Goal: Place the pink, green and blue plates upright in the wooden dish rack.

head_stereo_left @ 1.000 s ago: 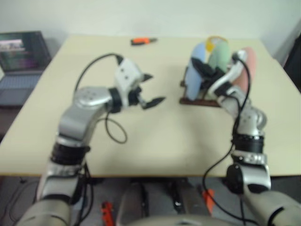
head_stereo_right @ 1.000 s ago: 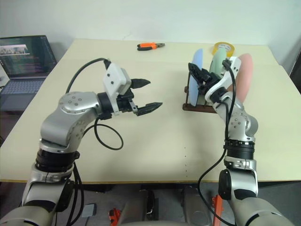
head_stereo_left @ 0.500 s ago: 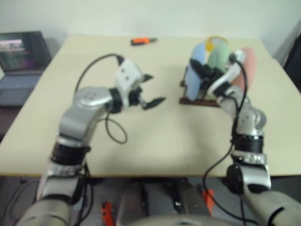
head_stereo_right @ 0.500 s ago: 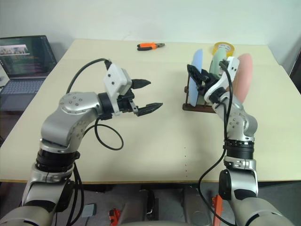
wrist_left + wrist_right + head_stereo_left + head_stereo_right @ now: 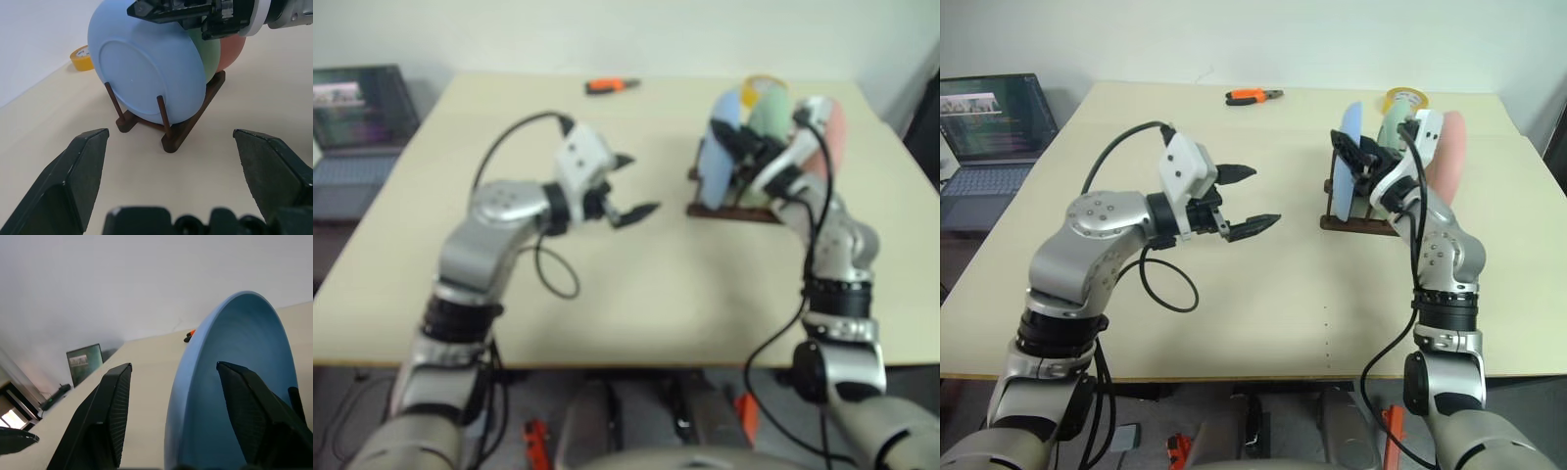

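Observation:
The wooden dish rack (image 5: pixel 1356 224) stands on the right side of the table with three plates upright in it. The blue plate (image 5: pixel 1349 162) is nearest the table's middle, the green plate (image 5: pixel 1393 132) is behind it, and the pink plate (image 5: pixel 1447 147) is on the far right. My right gripper (image 5: pixel 1358 157) reaches over the green plate, open, its fingers astride the blue plate's rim (image 5: pixel 195 377) with a gap on the outer side. My left gripper (image 5: pixel 1263 196) hovers open and empty over the table, left of the rack, facing the blue plate (image 5: pixel 146 68).
A yellow tape roll (image 5: pixel 1405 98) lies just behind the rack. Orange-handled pliers (image 5: pixel 1253 96) lie near the table's far edge. A laptop (image 5: pixel 994 117) sits on a lower surface to the left. Bare tabletop stretches in front of the rack.
My right wrist has rolled a little at the plates and the forearm has edged right. The left arm and the plates have not moved.

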